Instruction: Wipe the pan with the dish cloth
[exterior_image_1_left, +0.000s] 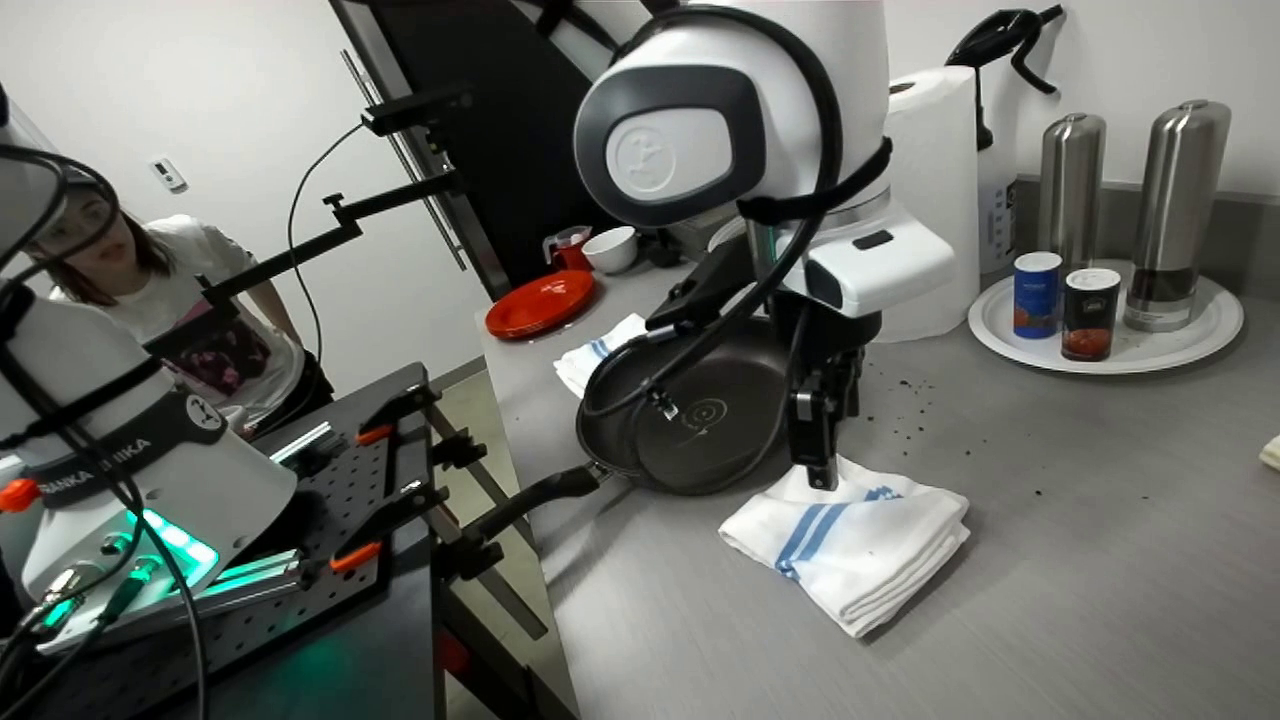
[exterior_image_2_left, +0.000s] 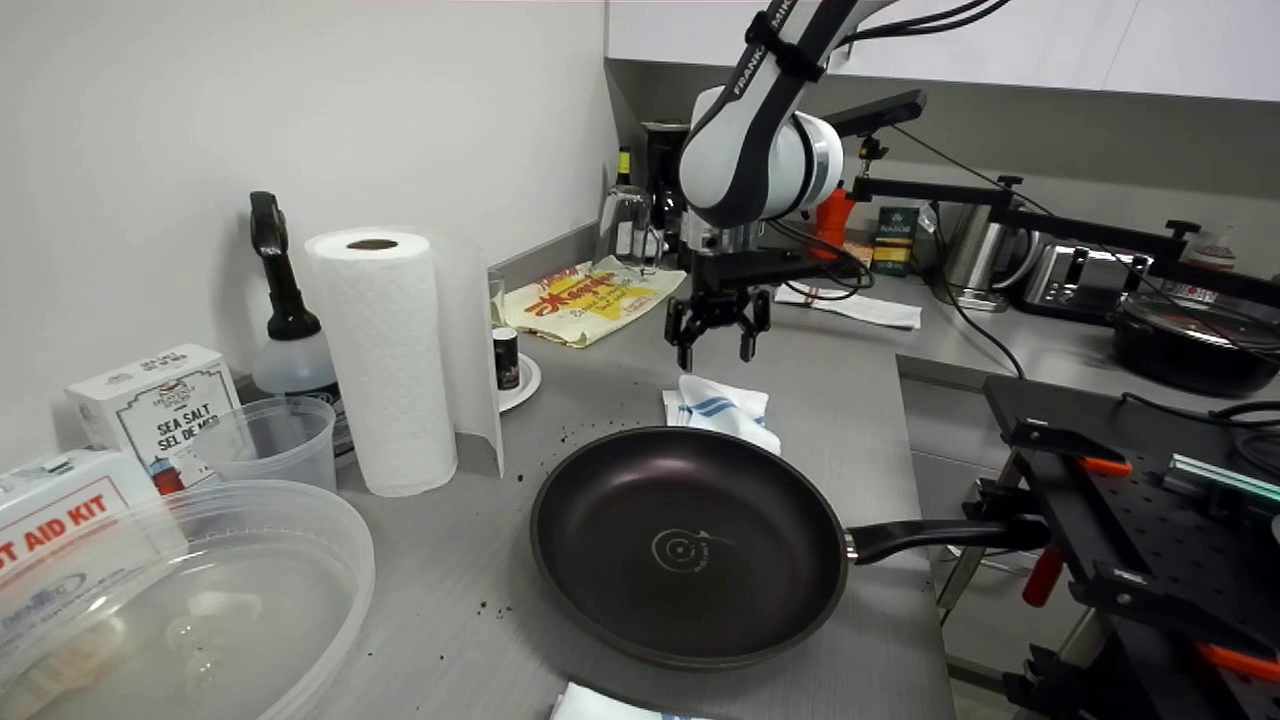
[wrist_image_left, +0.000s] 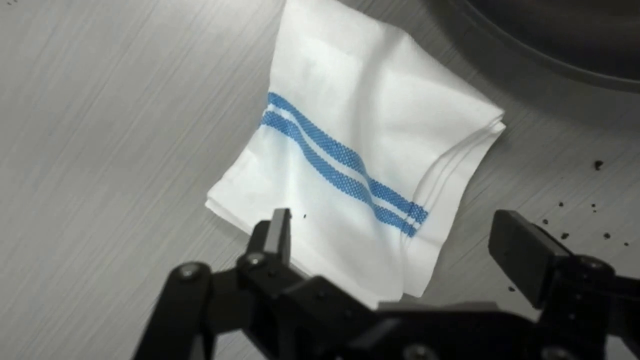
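The dish cloth (exterior_image_1_left: 850, 545) is white with blue stripes, folded to a rough square with a raised crease. It lies flat on the counter beside the pan (exterior_image_1_left: 740, 420) and also shows in an exterior view (exterior_image_2_left: 735, 415) and the wrist view (wrist_image_left: 340, 130). The dark round pan (exterior_image_2_left: 690, 540) is upright, its handle reaching past the counter edge; only its rim shows in the wrist view (wrist_image_left: 565, 45). My gripper (exterior_image_2_left: 717, 357) is open and empty, pointing down above the cloth, with a gap under the fingertips. In the wrist view the fingers (wrist_image_left: 392, 220) straddle the cloth's near corner.
Another blue-striped cloth (exterior_image_2_left: 605, 705) lies on the pan's other side. Dark crumbs dot the counter (exterior_image_1_left: 1080, 560). A paper towel roll (exterior_image_2_left: 385, 370), a white plate (exterior_image_1_left: 1215, 320) with shakers and mills, a clear tub (exterior_image_2_left: 250, 600) and red plates (exterior_image_1_left: 540, 305) stand around.
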